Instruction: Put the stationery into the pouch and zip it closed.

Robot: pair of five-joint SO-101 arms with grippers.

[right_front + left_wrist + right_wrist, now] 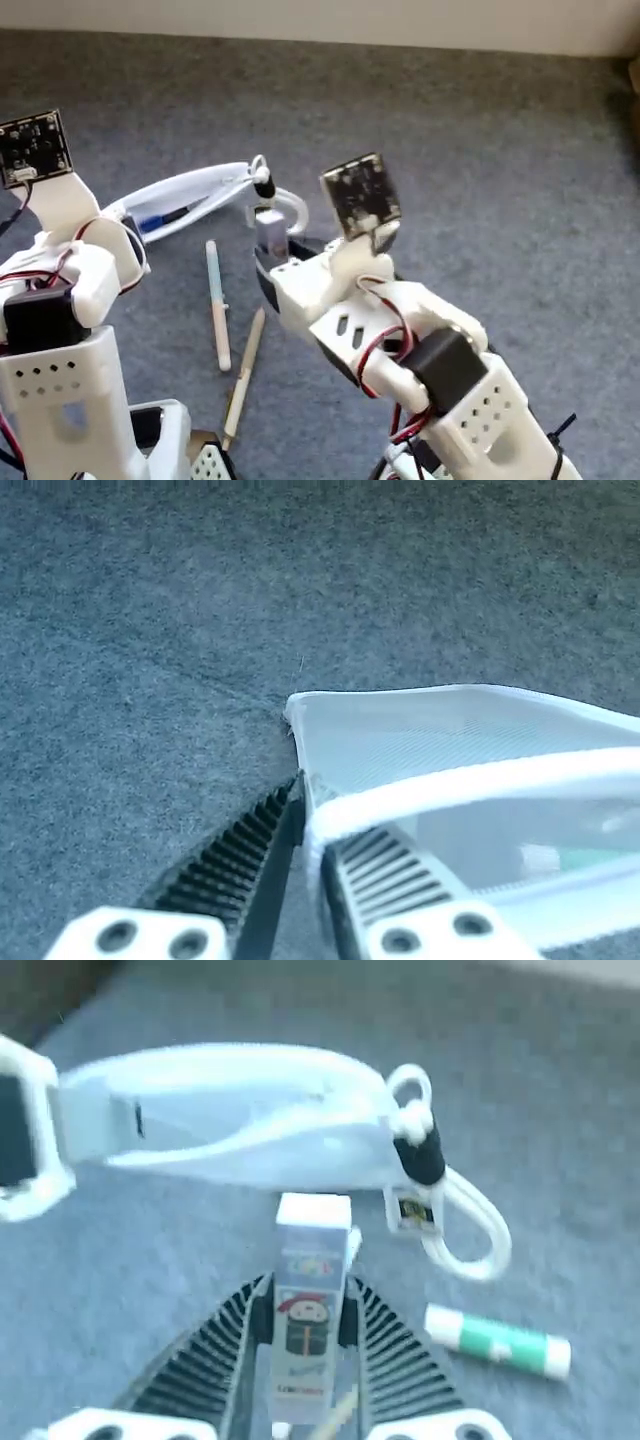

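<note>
Pinching one end of the pouch point(430, 740) between the clamped fingers of the left gripper point(308, 815), near the middle of the grey mat point(480, 150), toward its left edge. Clenching a rectangular block point(312, 1230) in the right gripper point(305, 1295), just short of the pouch mouth and near the black zip pull point(422, 1155). Leaving a pale stick point(215, 300) and a pencil point(243, 375) loose nearer the mat's front edge, with a blue pen point(160, 220) already inside. Likely to catch the block on the zip lip if the mouth sags or the pinch slips. Liable also to shove the pouch sideways and drop the block outside.
</note>
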